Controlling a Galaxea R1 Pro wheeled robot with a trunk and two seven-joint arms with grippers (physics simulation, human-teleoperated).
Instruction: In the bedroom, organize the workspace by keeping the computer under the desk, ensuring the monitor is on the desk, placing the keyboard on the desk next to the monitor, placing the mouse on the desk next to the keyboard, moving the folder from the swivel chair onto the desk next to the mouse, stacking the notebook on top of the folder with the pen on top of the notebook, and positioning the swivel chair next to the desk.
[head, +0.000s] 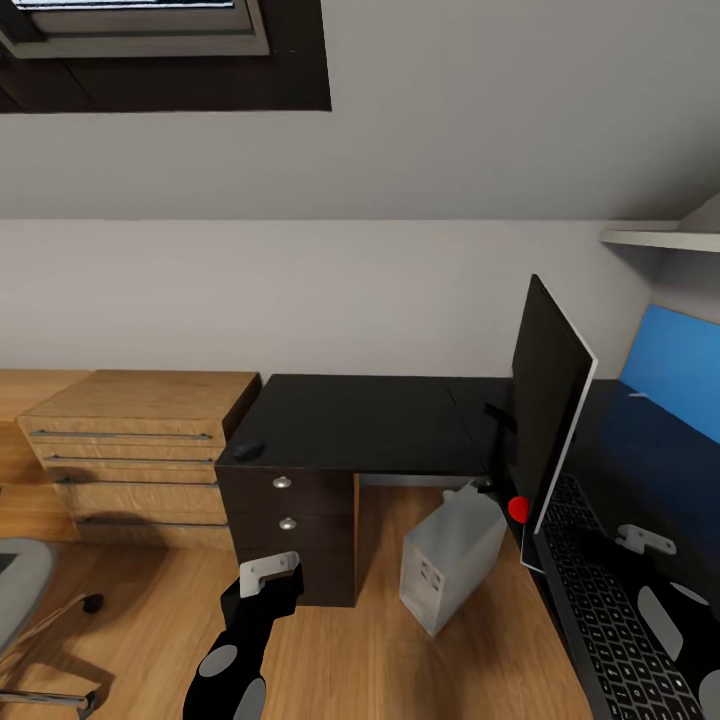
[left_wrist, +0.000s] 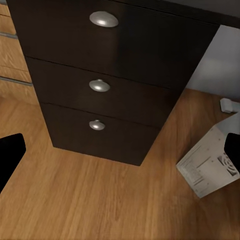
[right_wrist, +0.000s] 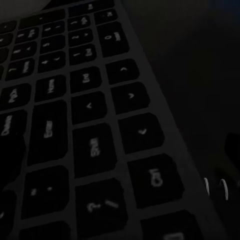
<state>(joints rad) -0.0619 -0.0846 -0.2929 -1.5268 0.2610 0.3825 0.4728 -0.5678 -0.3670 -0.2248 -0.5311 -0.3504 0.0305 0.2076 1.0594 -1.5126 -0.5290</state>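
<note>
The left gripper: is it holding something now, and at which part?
Nothing. The left gripper hangs open above the wood floor, in front of the dark drawers, with only bare floor between its fingers.

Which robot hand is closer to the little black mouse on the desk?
Left. The left gripper hovers low in front of the drawer unit, below the mouse on the desk corner. The right gripper is far across, over the keyboard.

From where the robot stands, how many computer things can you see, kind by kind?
Monitor: 1
Keyboard: 1
Mouse: 1
Computer tower: 1
Total: 4
</note>
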